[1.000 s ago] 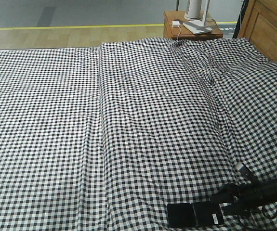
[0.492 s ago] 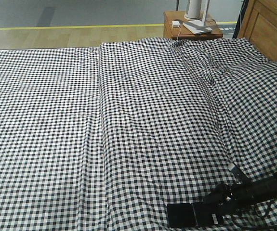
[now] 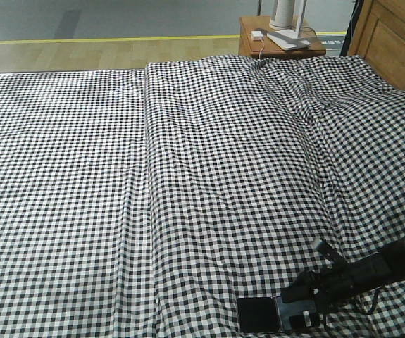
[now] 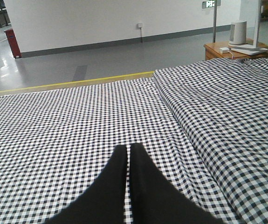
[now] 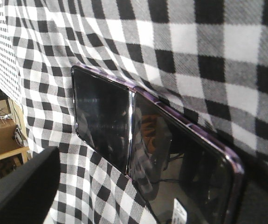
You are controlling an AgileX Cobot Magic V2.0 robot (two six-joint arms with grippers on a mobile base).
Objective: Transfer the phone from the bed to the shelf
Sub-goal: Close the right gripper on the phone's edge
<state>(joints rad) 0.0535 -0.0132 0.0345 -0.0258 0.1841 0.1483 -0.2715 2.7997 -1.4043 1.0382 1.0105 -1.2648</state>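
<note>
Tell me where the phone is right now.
The phone lies flat on the bed, bottom right in the front view, one end beneath the right gripper.

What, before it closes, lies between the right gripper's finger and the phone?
Only sheet of the bed lies between finger and phone, in the right wrist view.

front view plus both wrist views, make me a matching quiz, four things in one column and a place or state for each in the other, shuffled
Things:
1. phone
2. left gripper
3. table
4. right gripper

Places or states:
A. shut, over the bed
B. brown, past the bed's far edge
C. open, over one end of the phone
D. black, flat on the bed, at the bottom of the front view

Pairs: 1-D, 2-A, 3-B, 4-C
</note>
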